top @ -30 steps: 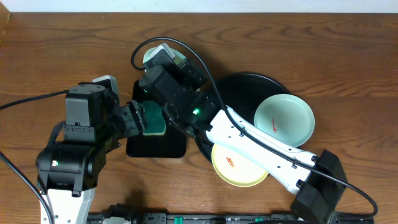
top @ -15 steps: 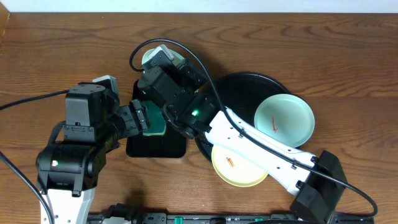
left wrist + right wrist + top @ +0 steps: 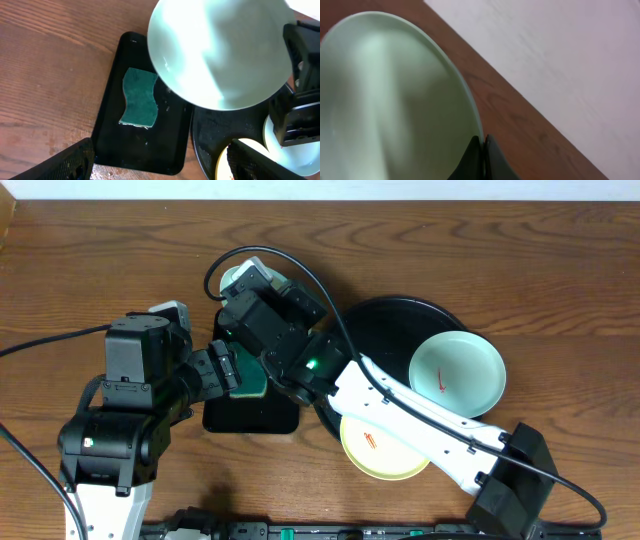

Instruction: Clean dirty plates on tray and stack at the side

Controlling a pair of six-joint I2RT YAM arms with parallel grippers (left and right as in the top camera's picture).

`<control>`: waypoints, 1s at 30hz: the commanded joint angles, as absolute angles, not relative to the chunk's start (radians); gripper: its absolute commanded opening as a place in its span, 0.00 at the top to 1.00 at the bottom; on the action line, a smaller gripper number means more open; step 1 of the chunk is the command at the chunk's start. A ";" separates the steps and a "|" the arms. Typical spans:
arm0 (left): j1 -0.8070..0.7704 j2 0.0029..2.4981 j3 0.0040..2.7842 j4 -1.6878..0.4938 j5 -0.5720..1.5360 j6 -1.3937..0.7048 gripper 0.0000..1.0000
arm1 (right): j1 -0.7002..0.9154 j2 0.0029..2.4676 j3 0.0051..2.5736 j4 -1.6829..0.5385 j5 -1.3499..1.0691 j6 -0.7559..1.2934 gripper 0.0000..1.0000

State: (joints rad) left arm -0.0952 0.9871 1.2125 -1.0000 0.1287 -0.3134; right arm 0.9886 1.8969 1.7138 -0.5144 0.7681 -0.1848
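My right gripper (image 3: 248, 280) is shut on the rim of a pale light-blue plate (image 3: 229, 278), held in the air past the far end of the small rectangular tray. The wrist view shows its jaws pinched on that rim, right gripper (image 3: 482, 150), plate (image 3: 385, 100). My left gripper (image 3: 160, 167) stands open and empty, high above a green sponge (image 3: 140, 97) lying flat. A mint plate (image 3: 457, 370) with a red streak sits in the round black tray (image 3: 385, 320). A yellow plate (image 3: 380, 445) with red streaks overlaps the tray's near rim.
The sponge lies on a small black rectangular tray (image 3: 250, 415) left of the round tray. My right arm (image 3: 420, 415) stretches diagonally over the round tray and yellow plate. Black cables (image 3: 300, 265) loop near the held plate. Bare wooden table (image 3: 100, 260) lies far left.
My left gripper has opened wider, leaving the sponge lying on the rectangular tray. My right gripper has carried the held plate slightly left.
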 commanded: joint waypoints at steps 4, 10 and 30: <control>-0.093 0.987 1.226 -1.005 0.131 -0.308 0.14 | 0.999 1.900 1.734 -0.459 0.816 -0.254 0.99; -0.093 0.987 1.226 -1.006 0.131 -0.308 0.14 | 1.016 1.904 1.732 -0.482 0.802 -0.253 0.99; -0.093 0.987 1.226 -1.005 0.131 -0.308 0.14 | 0.979 1.922 1.731 -0.492 0.831 -0.205 0.99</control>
State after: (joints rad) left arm -0.0952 0.9871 1.2125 -1.0000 0.1287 -0.3134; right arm 0.9890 1.9167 1.7157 -0.5014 0.8059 -0.2977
